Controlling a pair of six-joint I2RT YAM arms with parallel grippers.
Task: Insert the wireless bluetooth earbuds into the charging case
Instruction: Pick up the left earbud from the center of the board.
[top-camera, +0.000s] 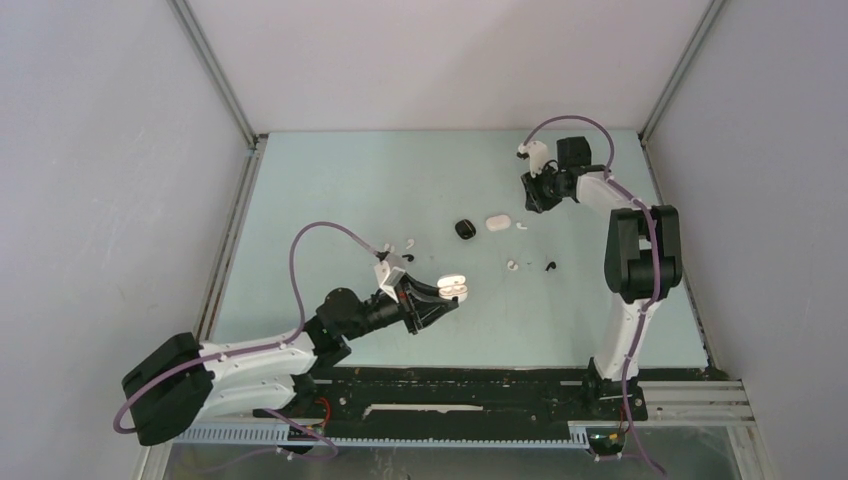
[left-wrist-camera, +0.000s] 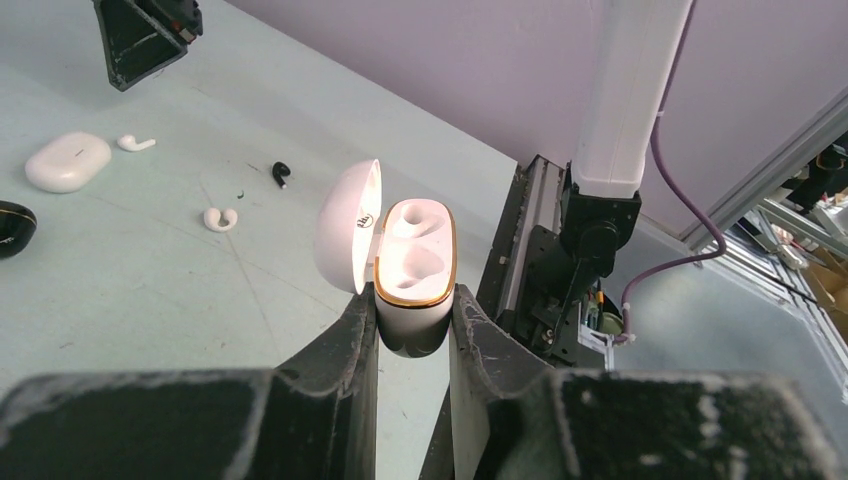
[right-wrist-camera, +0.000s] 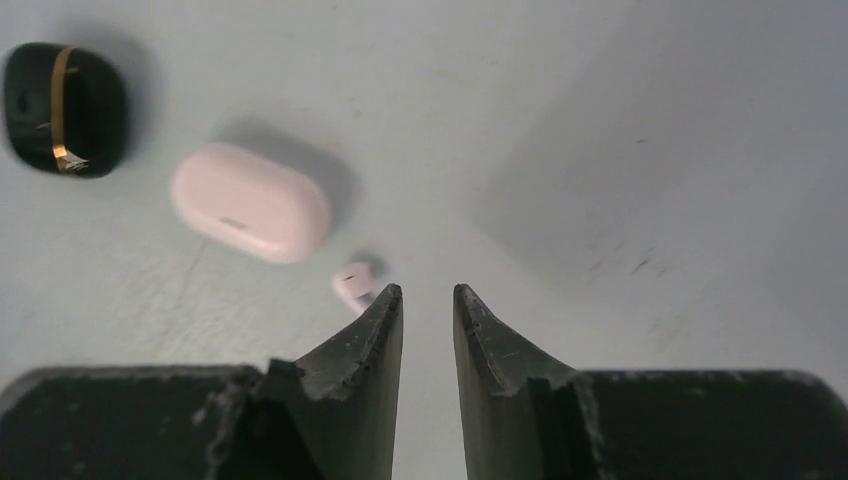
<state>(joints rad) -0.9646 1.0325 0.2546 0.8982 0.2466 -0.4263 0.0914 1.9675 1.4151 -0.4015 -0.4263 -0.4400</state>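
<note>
Wireless bluetooth earbuds lie loose on the surface (top-camera: 330, 190); none sits in a case. The white stemmed earbud (right-wrist-camera: 355, 283) rests just beside the tip of one of the right fingers (right-wrist-camera: 370, 350), outside the gap. The white hooked earbud (left-wrist-camera: 220, 218) and the black earbud (left-wrist-camera: 281, 174) lie near each other toward the middle of the surface, apart from the cases. Two small white pieces (top-camera: 409, 242), too small to identify, lie near the left arm.

The left fingers (left-wrist-camera: 340, 400) are clamped on the lower body of the open charging case (left-wrist-camera: 415, 270), holding it off the surface. Its lid (left-wrist-camera: 350, 225) stands hinged open to one side. The gold-rimmed base faces up and both wells are empty.

The right fingers point down at the surface with a narrow gap between them. Nothing is in the gap.

The closed white case (right-wrist-camera: 250, 200) lies just beside the stemmed earbud. The closed black case (right-wrist-camera: 65, 108), with a gold band, lies near the white case on the side away from the earbud. Both rest on the surface.
</note>
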